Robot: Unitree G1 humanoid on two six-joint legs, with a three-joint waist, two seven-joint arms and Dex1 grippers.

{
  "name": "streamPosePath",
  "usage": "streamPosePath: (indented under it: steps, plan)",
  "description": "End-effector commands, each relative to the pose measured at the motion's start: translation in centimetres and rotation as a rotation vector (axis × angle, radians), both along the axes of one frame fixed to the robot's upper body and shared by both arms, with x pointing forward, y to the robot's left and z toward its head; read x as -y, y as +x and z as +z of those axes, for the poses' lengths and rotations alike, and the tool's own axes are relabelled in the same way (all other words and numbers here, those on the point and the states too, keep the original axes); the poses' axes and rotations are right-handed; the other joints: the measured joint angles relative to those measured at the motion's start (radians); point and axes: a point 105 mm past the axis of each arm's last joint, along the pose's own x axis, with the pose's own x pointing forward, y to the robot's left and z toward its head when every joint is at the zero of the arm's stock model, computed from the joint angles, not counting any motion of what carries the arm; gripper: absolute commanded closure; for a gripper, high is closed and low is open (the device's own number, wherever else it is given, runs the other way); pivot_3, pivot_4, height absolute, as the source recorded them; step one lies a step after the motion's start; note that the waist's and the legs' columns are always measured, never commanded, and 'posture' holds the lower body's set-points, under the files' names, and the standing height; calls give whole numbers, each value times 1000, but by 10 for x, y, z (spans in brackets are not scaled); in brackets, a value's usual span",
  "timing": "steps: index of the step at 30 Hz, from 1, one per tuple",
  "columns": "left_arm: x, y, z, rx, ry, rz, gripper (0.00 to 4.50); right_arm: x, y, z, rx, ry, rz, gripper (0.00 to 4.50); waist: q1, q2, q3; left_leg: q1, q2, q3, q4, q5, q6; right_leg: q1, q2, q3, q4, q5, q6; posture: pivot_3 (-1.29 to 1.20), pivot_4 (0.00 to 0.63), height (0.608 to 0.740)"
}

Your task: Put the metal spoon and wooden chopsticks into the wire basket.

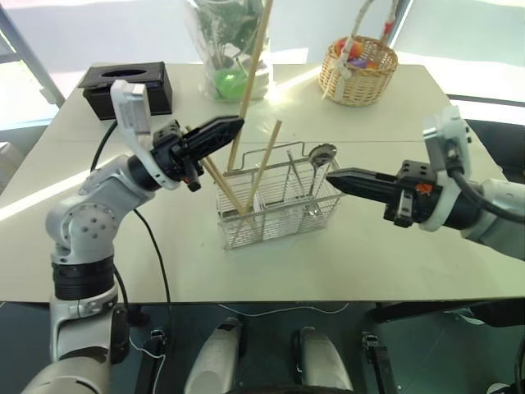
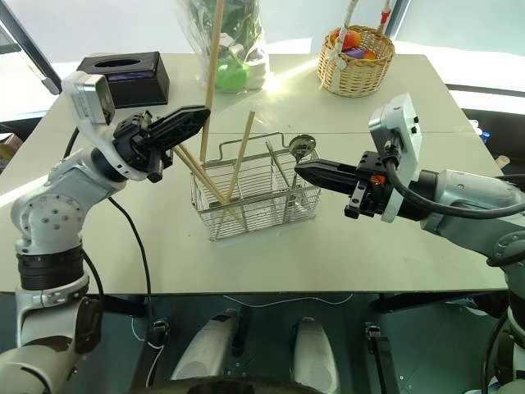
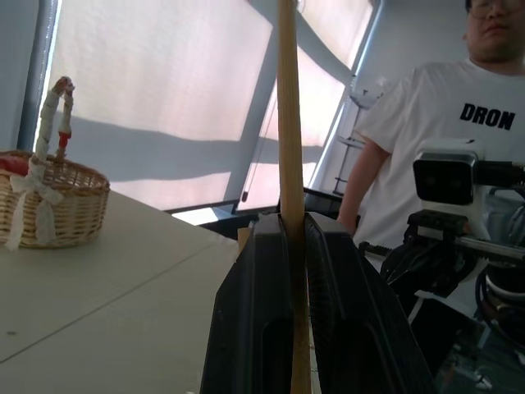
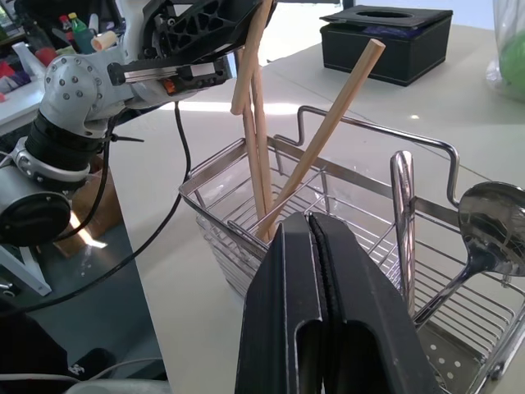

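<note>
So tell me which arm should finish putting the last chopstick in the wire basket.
Left. The left gripper is already shut on a wooden chopstick held upright over the wire basket, so it likely only needs to lower and release. The right gripper is shut and empty, beside the metal spoon in the basket.

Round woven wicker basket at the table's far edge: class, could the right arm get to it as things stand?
Probably yes. The round woven wicker basket stands beyond the right gripper, whose fingers are shut on nothing; bare cream table lies between, and the silver wire basket sits off to the side.
</note>
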Motion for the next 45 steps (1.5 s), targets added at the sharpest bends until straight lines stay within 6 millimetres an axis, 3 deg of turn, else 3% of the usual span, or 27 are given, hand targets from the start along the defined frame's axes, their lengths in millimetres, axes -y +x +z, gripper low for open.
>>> streamPosePath:
  steps: [1,8,17,33,43,44,45]
  plan:
    - [14,-11,-1,-21,-15,-80,4448,-3,-2,9,48,16,18,4500,0,0,0,0,0,0,0,0,0,1,0,0,-1,0,0,0,150,740]
    - [12,-23,11,-25,-37,-132,4448,-5,-1,8,48,24,18,4500,0,0,0,0,-1,0,0,-2,3,4,0,-1,-7,0,0,0,150,740]
    - [9,-36,10,-45,-5,-135,4448,-6,0,6,43,37,23,4500,0,0,0,0,0,0,0,-2,3,4,0,-1,-7,0,0,0,150,740]
    - [6,-25,-16,-13,140,-1,4448,-9,-1,11,53,59,47,4500,-1,3,-2,1,0,0,-2,-2,2,4,0,0,-7,0,0,0,150,740]
    - [15,-18,-18,8,143,24,4448,-8,0,11,59,60,39,4500,0,5,-2,1,0,0,-2,-3,1,5,0,-1,-9,0,0,0,150,740]
    - [15,-17,-18,6,139,24,3659,-8,0,11,60,60,38,4500,0,5,-2,1,0,0,-2,-3,1,5,0,-1,-9,0,0,0,150,740]
    - [16,-17,-17,6,137,23,3391,-8,0,11,60,61,37,4500,1,5,-2,1,0,0,-2,-3,1,5,0,-1,-9,0,0,0,150,740]
